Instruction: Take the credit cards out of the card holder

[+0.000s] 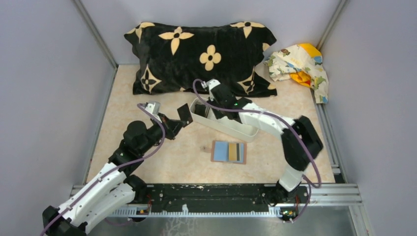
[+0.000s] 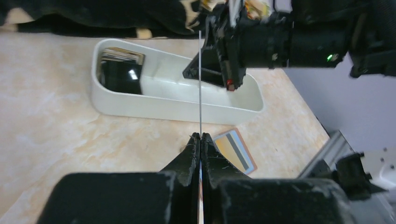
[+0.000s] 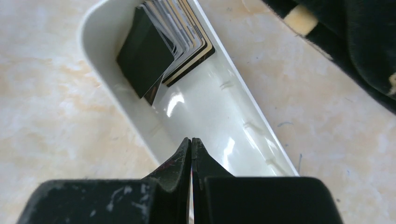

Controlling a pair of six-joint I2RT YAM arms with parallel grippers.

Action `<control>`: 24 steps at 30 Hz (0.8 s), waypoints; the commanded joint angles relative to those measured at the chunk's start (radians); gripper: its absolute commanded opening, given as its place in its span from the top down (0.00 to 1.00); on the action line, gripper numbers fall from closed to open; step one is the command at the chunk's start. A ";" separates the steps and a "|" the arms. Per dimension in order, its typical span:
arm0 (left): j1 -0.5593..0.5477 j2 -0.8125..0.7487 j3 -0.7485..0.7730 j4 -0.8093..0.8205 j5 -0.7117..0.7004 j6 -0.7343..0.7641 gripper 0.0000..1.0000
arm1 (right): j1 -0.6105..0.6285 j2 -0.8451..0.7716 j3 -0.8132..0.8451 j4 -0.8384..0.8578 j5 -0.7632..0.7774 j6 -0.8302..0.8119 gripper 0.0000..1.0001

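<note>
The card (image 2: 200, 84), seen edge-on, looks thin, light, stiff and slick, so a pinch across one short edge suits it. The left hand (image 2: 200, 136) is clenched on it that way, at 9 o'clock of the tray (image 2: 154, 112). More cards (image 3: 149, 56) lean stacked in the tray's 10 o'clock end. The right hand (image 3: 191, 139) hovers over the tray, fingers pressed together, nothing visible between them. The wallet (image 1: 229, 152) lies open at the tray's 6 o'clock, with what look like two cards in its slots. The counter (image 1: 187, 162) is smooth and pale, with a pillow (image 1: 201, 54) at 12 and walls close around.
</note>
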 commanded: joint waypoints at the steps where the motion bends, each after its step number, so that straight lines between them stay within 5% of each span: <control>1: 0.006 -0.006 -0.050 0.191 0.290 0.092 1.00 | 0.008 -0.293 -0.085 0.092 -0.101 -0.040 1.00; 6: 0.005 0.008 -0.124 0.376 0.510 0.114 1.00 | -0.056 -0.607 -0.244 0.136 -0.303 -0.072 0.99; 12: 0.004 0.172 -0.149 0.627 0.848 0.109 1.00 | -0.091 -0.889 -0.306 0.088 -0.483 -0.165 0.70; 16: 0.003 0.302 -0.152 0.833 0.999 0.024 1.00 | -0.093 -0.908 -0.272 -0.002 -0.610 -0.185 0.54; 20: 0.000 0.343 -0.163 0.995 1.063 -0.041 1.00 | -0.093 -0.902 -0.255 -0.034 -0.707 -0.177 0.52; 24: 0.000 0.340 -0.152 0.982 1.084 -0.037 1.00 | -0.092 -0.885 -0.245 -0.064 -0.807 -0.180 0.51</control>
